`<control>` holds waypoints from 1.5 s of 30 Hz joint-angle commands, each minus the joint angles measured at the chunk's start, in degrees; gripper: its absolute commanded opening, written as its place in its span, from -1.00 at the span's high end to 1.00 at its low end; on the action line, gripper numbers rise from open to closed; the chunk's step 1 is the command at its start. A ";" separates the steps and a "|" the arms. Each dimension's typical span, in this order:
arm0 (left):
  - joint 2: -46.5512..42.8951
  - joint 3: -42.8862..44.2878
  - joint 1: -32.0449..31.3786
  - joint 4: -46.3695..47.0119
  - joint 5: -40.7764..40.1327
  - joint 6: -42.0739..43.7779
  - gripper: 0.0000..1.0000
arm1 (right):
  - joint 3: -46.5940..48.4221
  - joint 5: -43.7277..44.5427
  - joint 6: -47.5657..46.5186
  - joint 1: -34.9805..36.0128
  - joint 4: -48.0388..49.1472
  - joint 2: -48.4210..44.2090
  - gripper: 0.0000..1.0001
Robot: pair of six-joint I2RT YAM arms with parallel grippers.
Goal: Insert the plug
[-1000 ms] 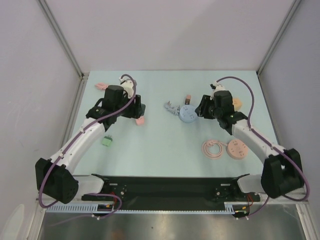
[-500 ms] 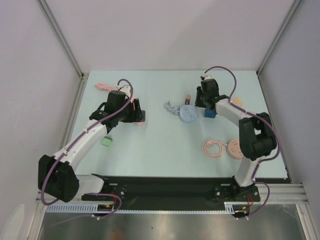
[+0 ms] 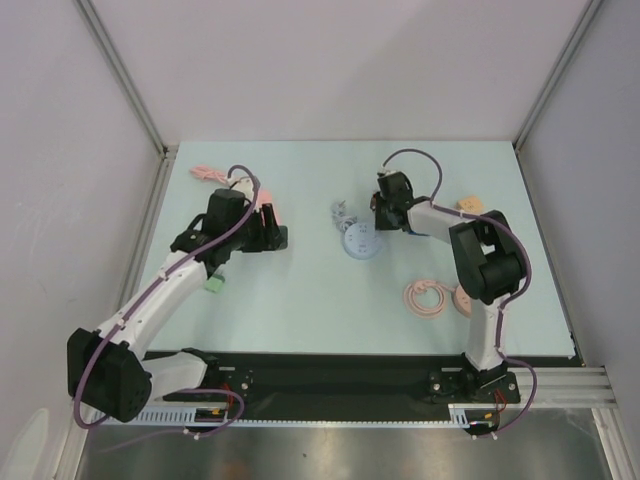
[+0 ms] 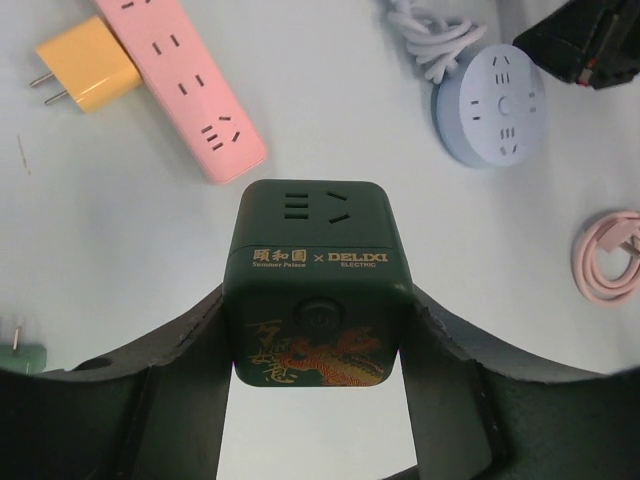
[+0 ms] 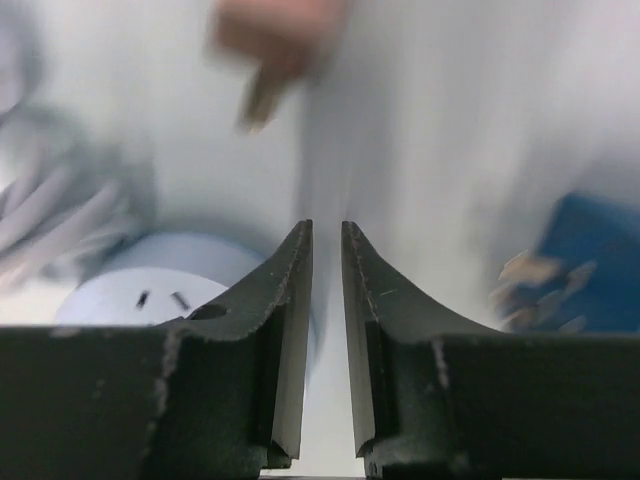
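**Plug (image 5: 280, 40) on the tabletop (image 5: 450, 150), beyond your right fingers (image 5: 285, 300)**

Your left fingers (image 4: 180, 370) pinch a dark green cube socket (image 4: 315, 250). Past it lie a pink power strip (image 4: 185, 85) and a yellow adapter (image 4: 85, 65). Your right fingers are almost pressed together, nothing between them, near the round blue socket (image 5: 200, 275). Farther off, the small brown plug shows only as a blur, untouched.

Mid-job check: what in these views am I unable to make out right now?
- Right wrist view: motion blur smears the brownish thing at top and the blue object at right; neither is identifiable.
- Left wrist view: the green plug is cut off by the left edge.
- Top view: the left gripper and its wrist cover the dark green cube socket it holds.
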 commanded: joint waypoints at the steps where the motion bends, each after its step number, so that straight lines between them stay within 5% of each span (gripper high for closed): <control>1: 0.61 3.55 0.23 -1.46 -1.06 0.44 0.99 | -5.19 -5.15 6.09 6.09 3.18 -8.28 0.55; 8: 4.03 5.66 -0.12 -3.66 12.89 6.68 0.99 | -13.99 -6.84 15.35 15.59 7.52 -14.27 0.56; 16: 9.04 14.35 -1.80 -7.09 13.71 29.06 0.99 | -19.17 -4.37 12.02 11.13 6.98 -21.74 0.54; 23: 18.97 30.34 -0.83 -11.66 13.51 28.66 0.99 | -15.92 -8.49 11.75 5.58 6.02 -15.06 0.59; 31: 22.84 30.18 -0.74 -11.49 20.47 38.66 0.99 | -11.80 -10.69 10.44 3.04 7.42 -7.79 0.61; 45: 28.20 32.82 -0.83 -13.50 20.03 52.38 0.99 | 7.36 -18.43 1.64 -4.18 13.22 5.68 0.63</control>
